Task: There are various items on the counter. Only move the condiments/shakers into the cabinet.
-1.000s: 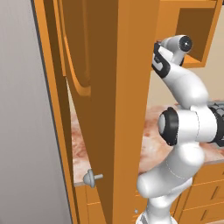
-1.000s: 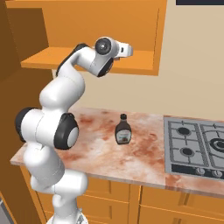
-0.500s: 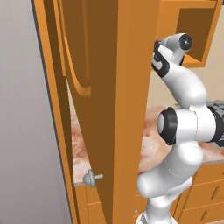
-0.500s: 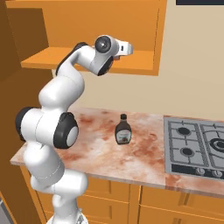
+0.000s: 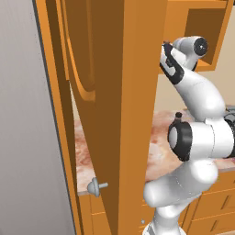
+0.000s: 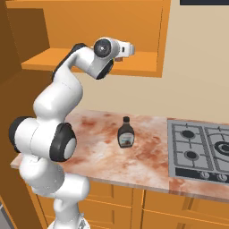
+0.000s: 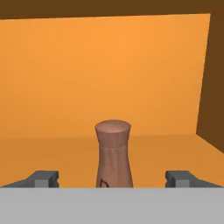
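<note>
A small brown shaker (image 7: 113, 153) with a narrower neck stands upright on the orange shelf of the cabinet (image 7: 57, 148). My gripper (image 7: 113, 179) is open, with one fingertip on each side of the shaker and a clear gap to both. In the right base view my arm reaches up into the cabinet (image 6: 143, 62). A dark brown bottle (image 6: 126, 133) with a dark cap stands upright on the pinkish marbled counter (image 6: 89, 147), well below the hand.
The cabinet's tall open door (image 5: 105, 101) stands close to the arm's left. A grey gas hob (image 6: 201, 150) lies to the right of the bottle. Orange drawers with a small knob (image 5: 95, 187) sit under the counter.
The jaws have opened and let go of the shaker, which now stands free on the shelf. The arm has barely moved.
</note>
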